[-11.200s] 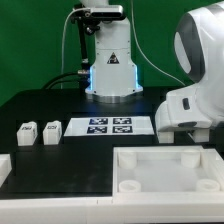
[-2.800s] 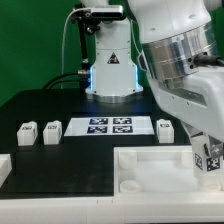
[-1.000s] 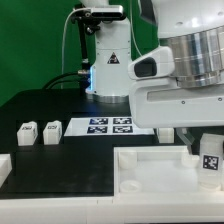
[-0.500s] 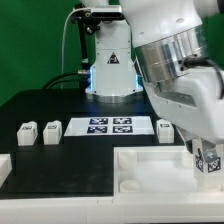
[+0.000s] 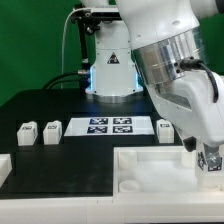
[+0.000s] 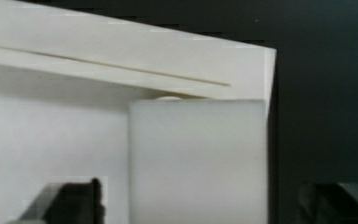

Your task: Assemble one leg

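At the lower right of the exterior frame the gripper (image 5: 211, 158) sits low over the corner of the panel (image 5: 150, 153) nearest the frame's right edge. It has shifted slightly since half a second ago, and the square tag that then showed plainly between its jaws can still be seen. My reading is that the leg (image 6: 197, 160) has been let go at the panel, but I cannot tell whether the gripper is withdrawing or whether the insertion step is finished.

Between the two dark fingers (image 6: 73, 200) at the bottom of the wrist frame the leg fills the middle as a plain white block. A narrow strip shows on each side of it, and the jaws have let go. Just past the leg's far end a small rounded shape (image 6: 172, 98), probably a socket, lies against the panel's raised rim.

Farther out, one spare leg (image 5: 165, 128) stands beside the marker board (image 5: 108, 126) at frame centre; two more (image 5: 38, 132) stand at middle left on the black table (image 5: 45, 105), well apart from the gripper.
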